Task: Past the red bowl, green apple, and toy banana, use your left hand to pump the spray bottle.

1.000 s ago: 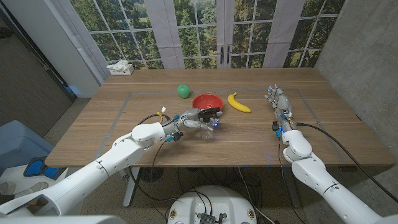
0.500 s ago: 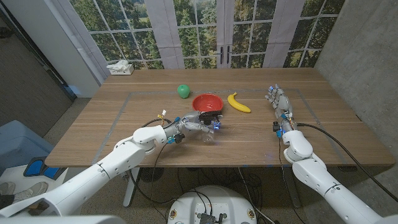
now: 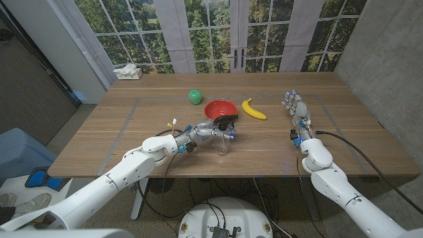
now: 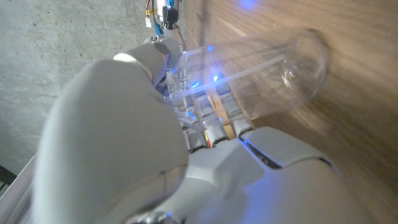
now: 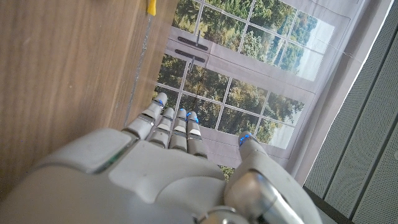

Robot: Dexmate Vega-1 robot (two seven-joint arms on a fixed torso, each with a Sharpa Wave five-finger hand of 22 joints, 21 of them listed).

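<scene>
While my left hand (image 3: pixel 206 130) wraps its fingers (image 4: pixel 208 115) round the clear spray bottle (image 3: pixel 223 141), the bottle stands just in front of the red bowl (image 3: pixel 220 108), its black pump head level with my fingertips and its clear base close to the wooden table (image 3: pixel 132 125); whether it touches the wood I cannot tell
Item, left wrist view: the bottle's clear body (image 4: pixel 273 74) lies across my curled fingers, lit blue
Item, green apple (image 3: pixel 194 96): behind the bowl, toward my left, apart from it
Item, toy banana (image 3: pixel 252 110): just beside the bowl on my right
Item, my right hand (image 3: pixel 295 108): well apart from all these, near the table's right side, fingers (image 5: pixel 176 124) straight and close together, holding nothing
</scene>
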